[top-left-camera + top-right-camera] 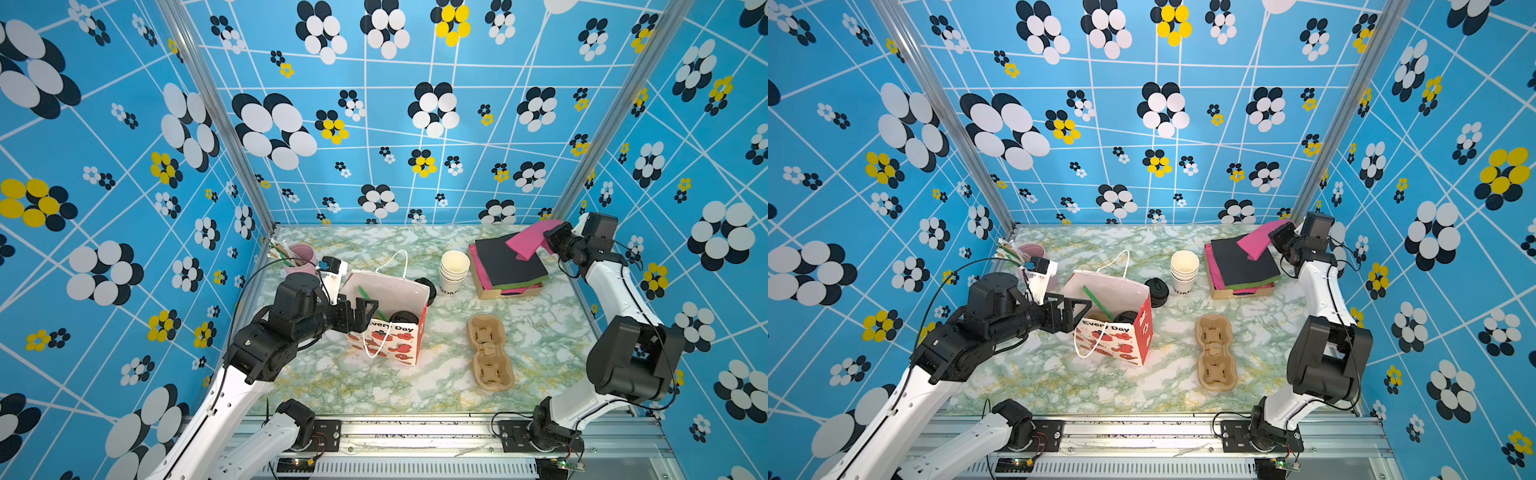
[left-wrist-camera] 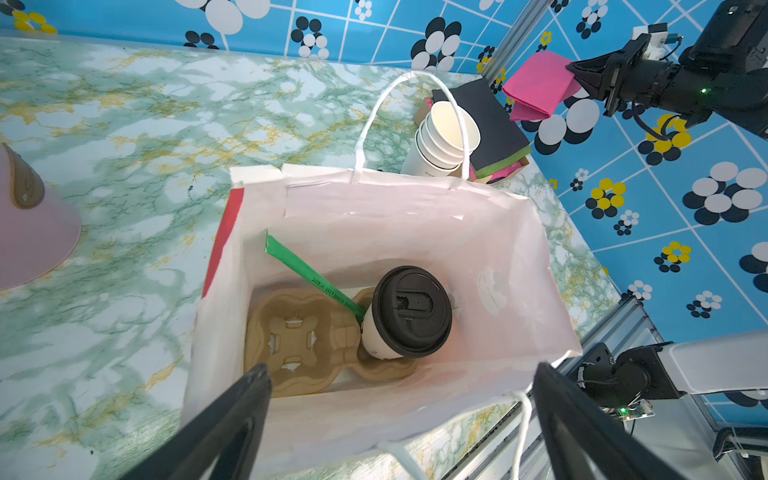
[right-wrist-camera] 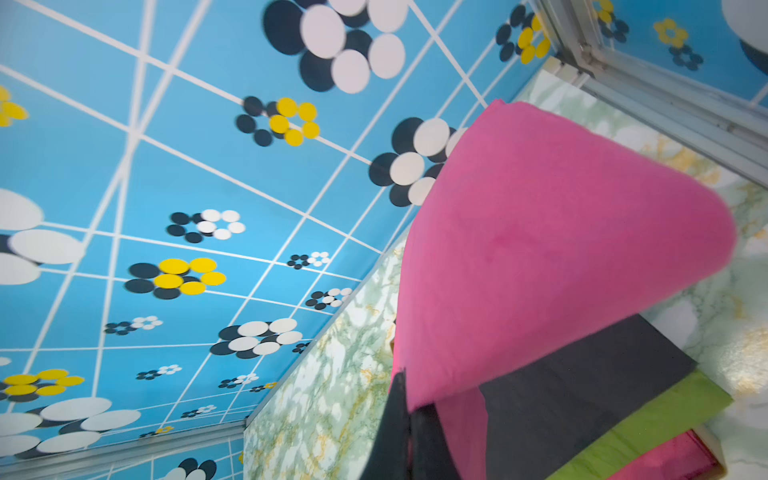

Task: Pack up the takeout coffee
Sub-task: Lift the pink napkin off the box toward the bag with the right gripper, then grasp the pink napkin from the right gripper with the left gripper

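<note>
The takeout coffee [image 2: 409,311], a white cup under a black lid [image 1: 404,318], stands in a brown carrier [image 2: 299,332] inside the open paper bag [image 1: 395,286] [image 1: 1113,291]. A green wrapped straw [image 2: 311,276] leans in the bag beside it. My left gripper [image 1: 363,309] [image 2: 402,370] is open at the bag's left rim, above the opening, holding nothing. My right gripper [image 1: 549,240] [image 3: 409,399] is at the back right, shut on a folded pink napkin [image 1: 532,239] [image 3: 561,249] lifted above the napkin box [image 1: 507,286].
A stack of lidless white cups [image 1: 454,268] and a stack of black lids [image 1: 426,289] stand behind the bag. A second brown carrier [image 1: 490,353] lies to the bag's right. A pink cup of straws [image 1: 301,257] sits at the back left.
</note>
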You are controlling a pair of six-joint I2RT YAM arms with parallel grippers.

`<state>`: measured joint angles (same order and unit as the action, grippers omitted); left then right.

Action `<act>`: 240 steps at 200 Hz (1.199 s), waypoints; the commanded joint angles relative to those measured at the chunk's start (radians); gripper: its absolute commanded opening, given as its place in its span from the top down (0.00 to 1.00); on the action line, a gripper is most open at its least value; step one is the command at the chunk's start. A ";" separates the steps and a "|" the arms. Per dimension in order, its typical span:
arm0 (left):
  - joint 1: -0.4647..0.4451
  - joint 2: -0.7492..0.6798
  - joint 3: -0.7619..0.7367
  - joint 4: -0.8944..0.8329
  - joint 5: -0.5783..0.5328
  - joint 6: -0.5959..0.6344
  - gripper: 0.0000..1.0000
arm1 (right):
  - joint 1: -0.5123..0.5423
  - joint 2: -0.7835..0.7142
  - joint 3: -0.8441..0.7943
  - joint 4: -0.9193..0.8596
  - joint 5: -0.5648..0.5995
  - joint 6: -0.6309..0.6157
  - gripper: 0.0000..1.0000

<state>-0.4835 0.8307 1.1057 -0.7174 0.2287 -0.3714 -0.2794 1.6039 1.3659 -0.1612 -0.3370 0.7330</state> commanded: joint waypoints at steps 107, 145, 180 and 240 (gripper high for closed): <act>0.010 -0.026 0.032 0.221 0.251 0.074 0.01 | 0.371 -0.328 0.144 -0.248 -0.362 -0.458 1.00; 0.000 0.006 0.069 0.280 0.315 0.126 0.00 | 0.512 -0.360 0.151 -0.371 -0.377 -0.546 1.00; -0.045 0.041 0.102 0.343 0.333 0.197 0.01 | 0.614 -0.364 0.148 -0.450 -0.363 -0.567 1.00; -0.207 0.147 0.200 0.322 0.237 0.462 0.05 | 0.707 -0.374 0.155 -0.556 -0.325 -0.606 1.00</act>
<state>-0.6361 0.9485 1.2579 -0.4145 0.5148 -0.0624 0.4034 1.2518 1.4933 -0.6376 -0.6827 0.1669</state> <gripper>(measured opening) 0.957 0.050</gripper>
